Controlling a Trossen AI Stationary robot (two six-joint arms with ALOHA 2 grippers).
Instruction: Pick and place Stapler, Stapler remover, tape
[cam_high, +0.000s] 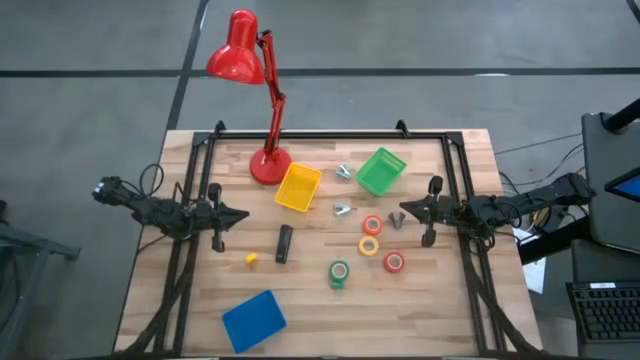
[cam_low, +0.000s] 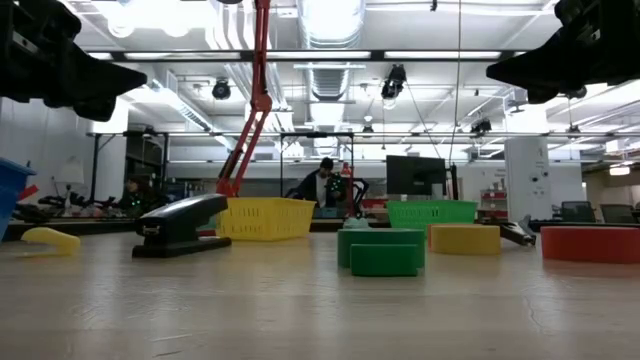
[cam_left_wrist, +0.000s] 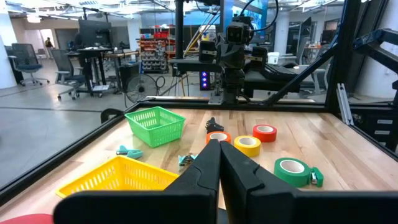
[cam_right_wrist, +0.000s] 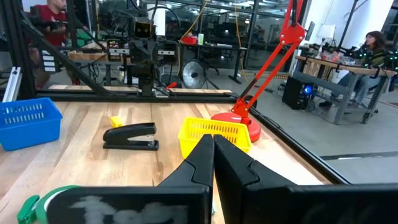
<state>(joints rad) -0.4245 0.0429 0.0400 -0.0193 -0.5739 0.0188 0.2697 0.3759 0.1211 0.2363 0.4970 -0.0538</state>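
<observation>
The black stapler (cam_high: 284, 243) lies mid-table, also in the low view (cam_low: 180, 225) and right wrist view (cam_right_wrist: 130, 136). Right of it sit the tape rolls: orange (cam_high: 372, 225), yellow (cam_high: 369, 245), red (cam_high: 394, 262) and green (cam_high: 339, 271). Small silvery stapler removers (cam_high: 344, 171) lie at the centre (cam_high: 342, 209) and between the baskets. My left gripper (cam_high: 246, 214) hovers shut and empty at the left, its fingertips (cam_left_wrist: 219, 148) pressed together. My right gripper (cam_high: 402, 210) hovers shut and empty at the right, beside a third remover (cam_high: 397, 219).
A yellow basket (cam_high: 298, 187) and a green basket (cam_high: 381, 170) stand at the back, and a blue basket (cam_high: 253, 320) sits at the front left. A red desk lamp (cam_high: 268, 166) stands at the back left. A tiny yellow block (cam_high: 251, 259) lies left of the stapler.
</observation>
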